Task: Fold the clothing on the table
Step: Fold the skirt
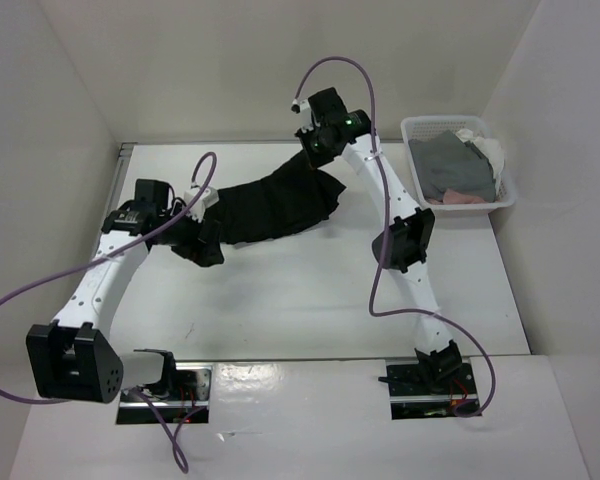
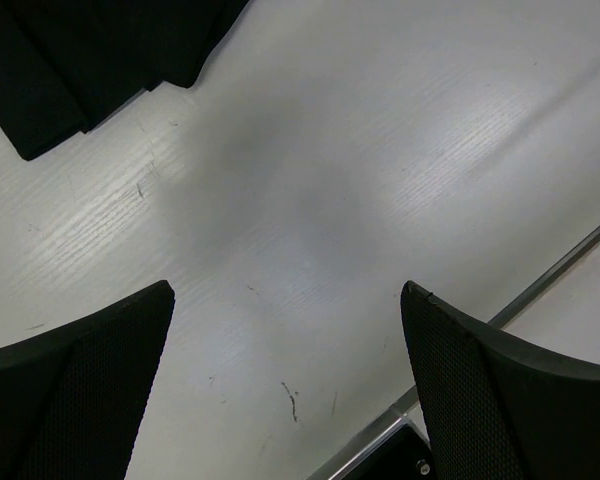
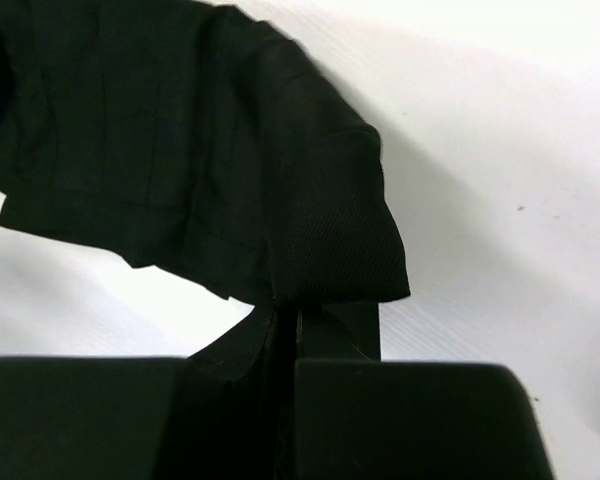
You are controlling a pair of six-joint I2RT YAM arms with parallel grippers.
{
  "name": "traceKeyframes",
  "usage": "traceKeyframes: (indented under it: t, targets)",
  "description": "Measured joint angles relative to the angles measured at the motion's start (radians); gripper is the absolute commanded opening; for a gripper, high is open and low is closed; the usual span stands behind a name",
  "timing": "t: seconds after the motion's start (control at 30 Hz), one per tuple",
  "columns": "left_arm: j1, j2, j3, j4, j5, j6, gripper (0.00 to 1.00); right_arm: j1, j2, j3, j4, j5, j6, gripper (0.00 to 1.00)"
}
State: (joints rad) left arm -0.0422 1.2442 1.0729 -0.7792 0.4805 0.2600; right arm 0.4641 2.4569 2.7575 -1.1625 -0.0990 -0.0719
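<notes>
Currently the right claw (image 3: 285, 312) pinches the skirt (image 1: 280, 205) at its right edge, apparently to draw it over for a fold; the left claw (image 2: 285, 300) hangs spread above the table (image 1: 280, 300), beside the skirt's left end

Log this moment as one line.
left gripper open over table | right gripper shut on skirt edge | skirt rumpled, fold unfinished

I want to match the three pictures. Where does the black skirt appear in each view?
Top external: skirt at centre, toward the far side of the table.
Left wrist: only a corner, top left.
Right wrist: fills the upper left and centre.
Shared landmark: the white table beneath it.
</notes>
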Motion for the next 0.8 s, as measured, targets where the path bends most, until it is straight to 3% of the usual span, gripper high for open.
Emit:
traceKeyframes:
  t: [0.2,0.53,0.8]
  targets:
    - [0.0,0.104,0.0,0.007,-0.001,-0.002,1.0,0.0,0.048,0.027,-0.018,-0.049,0.0,0.0]
    - [-0.007,0.034,0.0,0.054,-0.016,-0.005,1.0,0.005,0.089,0.138,-0.036,-0.22,-0.005,0.0]
    - [-0.012,0.085,0.001,0.159,-0.063,0.035,1.0,0.012,0.105,0.169,-0.039,-0.285,-0.016,0.0]
